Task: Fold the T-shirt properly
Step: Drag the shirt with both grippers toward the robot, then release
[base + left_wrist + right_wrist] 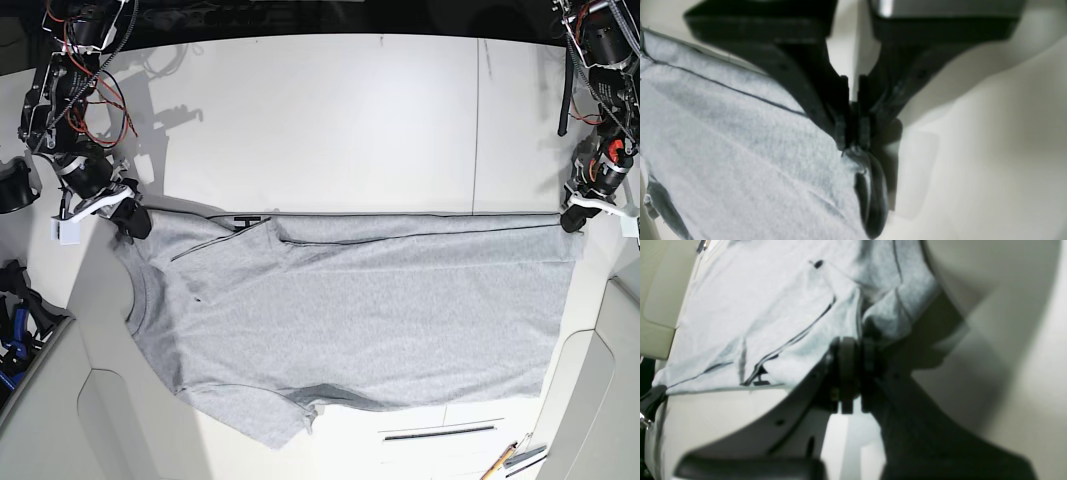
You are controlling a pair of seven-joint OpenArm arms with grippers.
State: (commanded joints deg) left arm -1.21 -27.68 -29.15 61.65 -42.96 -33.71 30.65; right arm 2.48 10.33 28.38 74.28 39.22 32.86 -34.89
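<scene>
One big off-white tabletop (350, 120) is filling most of the base view, with the grey T-shirt (380, 310) lying stretched across its near half. Both arms are reaching in: the left gripper (572, 218) is pinching the shirt's right-hand top corner, and the right gripper (135, 222) is clamping the left-hand one, kinda hiding both corners. Down at the near edge, an orange-tipped pen (497, 462) is sitting just beside the shirt.

both arms reaching inward, each claw (853, 136) (853, 376) pinched nearly shut
</scene>
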